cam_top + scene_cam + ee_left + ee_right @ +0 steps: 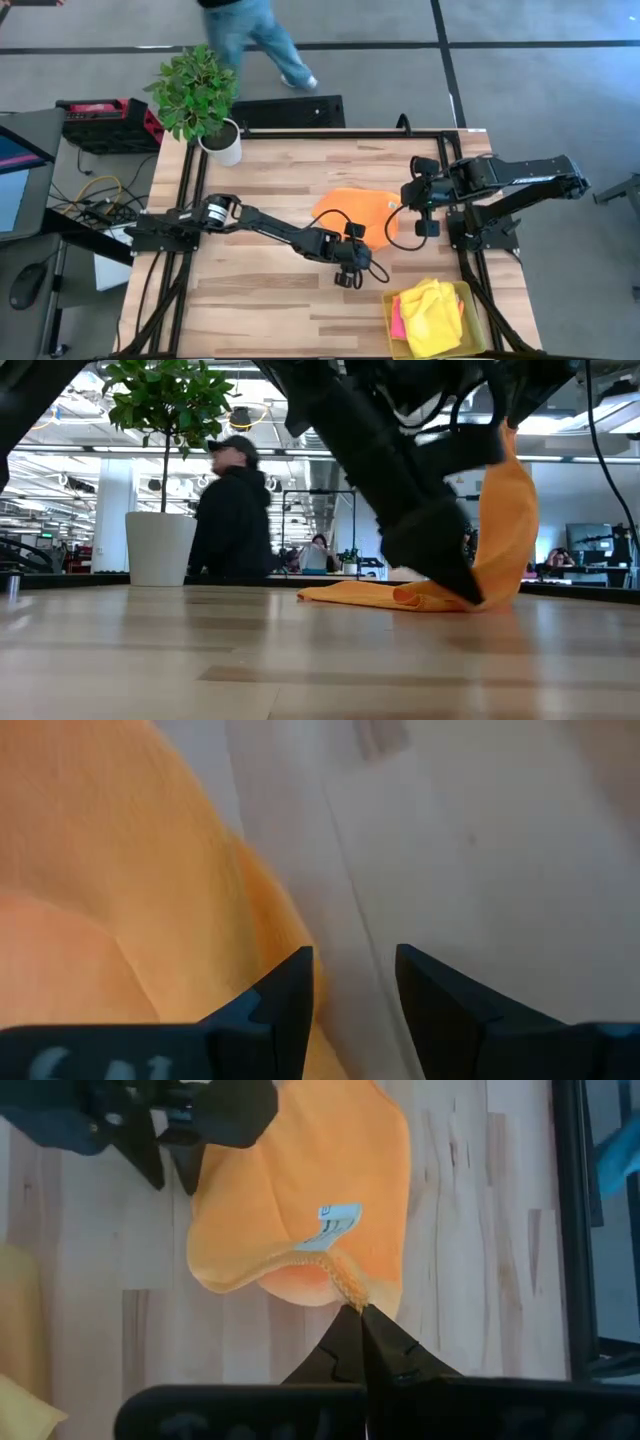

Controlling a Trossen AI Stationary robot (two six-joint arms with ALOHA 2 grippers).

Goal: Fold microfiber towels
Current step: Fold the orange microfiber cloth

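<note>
An orange microfiber towel (350, 210) lies partly on the wooden table. One corner of it is lifted by my right gripper (358, 1312), which is shut on it, so the cloth hangs down from above (510, 510). My left gripper (355, 982) is low over the table at the towel's near edge and is open. One finger is at the cloth's border and the other is over bare wood. The right wrist view also shows my left gripper (170, 1180) beside the towel. My right gripper pinches the towel's hemmed edge (345, 1285) at a corner between its two shut fingers, coming slanting down from the table's right side. That corner is lifted; the rest of the towel lies slack on the table (370, 595). My left gripper: whether the finger (290, 995) at the towel's edge touches the cloth, I cannot tell.
A translucent yellow tray (470, 292) at the near right holds a yellow towel (432, 310) and a pink one (398, 318). A potted plant (195, 90) stands at the far left corner. A person (230, 510) walks beyond the far edge. There is bare wood left of the towel.
</note>
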